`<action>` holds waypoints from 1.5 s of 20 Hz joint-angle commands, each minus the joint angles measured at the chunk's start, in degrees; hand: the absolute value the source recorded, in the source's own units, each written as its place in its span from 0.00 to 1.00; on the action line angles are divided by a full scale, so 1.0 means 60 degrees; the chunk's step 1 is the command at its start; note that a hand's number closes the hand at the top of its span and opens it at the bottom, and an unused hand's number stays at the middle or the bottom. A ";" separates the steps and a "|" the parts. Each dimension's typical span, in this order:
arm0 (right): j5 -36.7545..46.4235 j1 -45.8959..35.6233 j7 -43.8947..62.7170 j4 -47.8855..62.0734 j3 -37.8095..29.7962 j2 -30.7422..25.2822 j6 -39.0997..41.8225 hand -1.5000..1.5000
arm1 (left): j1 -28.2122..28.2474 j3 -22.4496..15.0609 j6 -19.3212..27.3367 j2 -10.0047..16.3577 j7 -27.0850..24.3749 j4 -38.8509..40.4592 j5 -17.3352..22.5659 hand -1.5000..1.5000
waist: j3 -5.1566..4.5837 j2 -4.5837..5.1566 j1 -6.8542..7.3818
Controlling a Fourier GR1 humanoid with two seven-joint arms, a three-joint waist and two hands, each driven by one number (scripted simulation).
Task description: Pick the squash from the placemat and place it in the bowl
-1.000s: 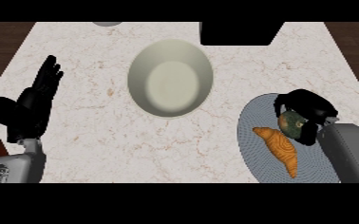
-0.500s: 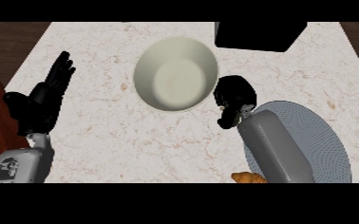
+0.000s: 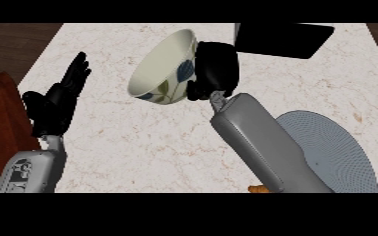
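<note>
Left fingers (image 3: 74,75) straight, holding nothing; left hand (image 3: 53,107) rests at the left edge of the bench (image 3: 148,145). Right hand (image 3: 218,72), grip indiscernible, touches the outer wall of the steeply tilted bowl (image 3: 159,72). Squash hidden from view; placemat (image 3: 332,145) lies lower right.

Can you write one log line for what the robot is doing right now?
right hand: against bowl outer side | bowl: looks tipped leftward | squash: not visible | left hand: open, resting at left | placemat: lower right
</note>
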 commanded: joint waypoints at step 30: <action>-0.1646 -0.3004 0.2864 0.3512 0.0925 0.0048 -0.5867 1.00 | 0.0128 0.0564 0.0286 0.0073 -0.0174 0.0073 -0.0016 0.50 | 0.0037 0.0246 -0.0833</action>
